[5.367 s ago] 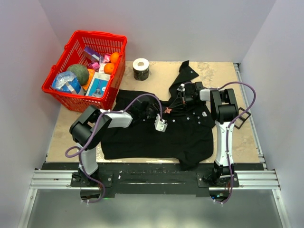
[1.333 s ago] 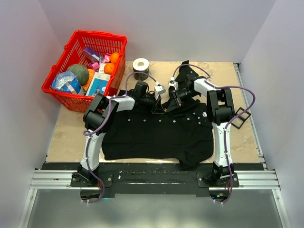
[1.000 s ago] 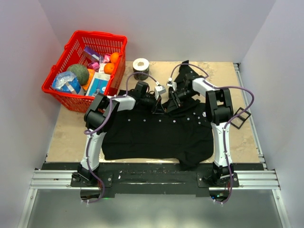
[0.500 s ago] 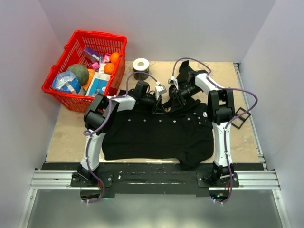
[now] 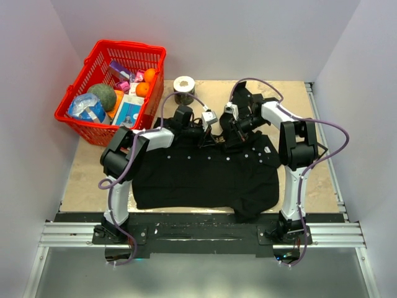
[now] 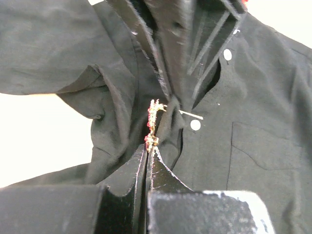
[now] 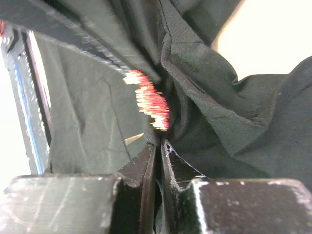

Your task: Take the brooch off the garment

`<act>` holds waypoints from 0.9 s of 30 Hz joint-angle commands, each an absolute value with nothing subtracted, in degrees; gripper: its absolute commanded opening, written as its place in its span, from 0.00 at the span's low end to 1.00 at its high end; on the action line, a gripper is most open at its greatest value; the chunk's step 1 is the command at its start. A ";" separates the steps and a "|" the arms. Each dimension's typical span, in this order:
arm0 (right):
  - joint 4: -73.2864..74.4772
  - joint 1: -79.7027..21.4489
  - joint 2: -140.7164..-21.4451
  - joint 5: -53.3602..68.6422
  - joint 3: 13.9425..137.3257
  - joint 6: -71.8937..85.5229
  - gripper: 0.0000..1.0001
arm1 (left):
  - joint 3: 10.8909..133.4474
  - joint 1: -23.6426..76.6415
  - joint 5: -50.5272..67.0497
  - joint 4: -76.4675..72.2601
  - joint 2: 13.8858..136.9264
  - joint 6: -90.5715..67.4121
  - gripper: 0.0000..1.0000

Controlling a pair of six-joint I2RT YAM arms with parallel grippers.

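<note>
Pinching brooch (image 6: 152, 121) — left hand (image 6: 148, 149), garment (image 6: 253, 97) bunched

Robot lab booth, white walls (image 5: 248, 37), aluminium rail (image 5: 205, 234)

brooch (image 6: 152, 122) look: tiny reddish-pink pin on gold-coloured metal; a blur in my right wrist view.
brooch pose: edge-on and upright on a raised fold, its lower end nipped in the closed tips of my left gripper (image 6: 147, 148).
garment (image 5: 205, 174) look: black soft shirt with small white buttons.
garment state: body spread flat, collar end bunched into folds around the brooch.
</note>
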State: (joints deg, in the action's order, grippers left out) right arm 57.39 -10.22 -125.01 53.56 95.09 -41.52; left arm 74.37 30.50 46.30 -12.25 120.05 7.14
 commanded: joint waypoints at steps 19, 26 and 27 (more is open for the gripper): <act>54.96 -11.78 -119.53 54.15 92.11 -33.42 0.07 | 72.51 35.16 20.65 -31.91 117.42 10.99 0.00; 45.17 -6.16 -123.74 49.05 101.13 -21.00 0.06 | 75.06 31.21 28.90 -20.23 112.59 9.23 0.00; 45.35 -5.98 -124.79 48.69 102.90 -21.53 0.06 | 74.97 30.42 31.09 -18.82 111.89 9.66 0.00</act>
State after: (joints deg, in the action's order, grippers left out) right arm 50.09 -8.34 -123.76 51.46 94.32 -25.52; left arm 72.97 33.34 24.36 -24.14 117.12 10.04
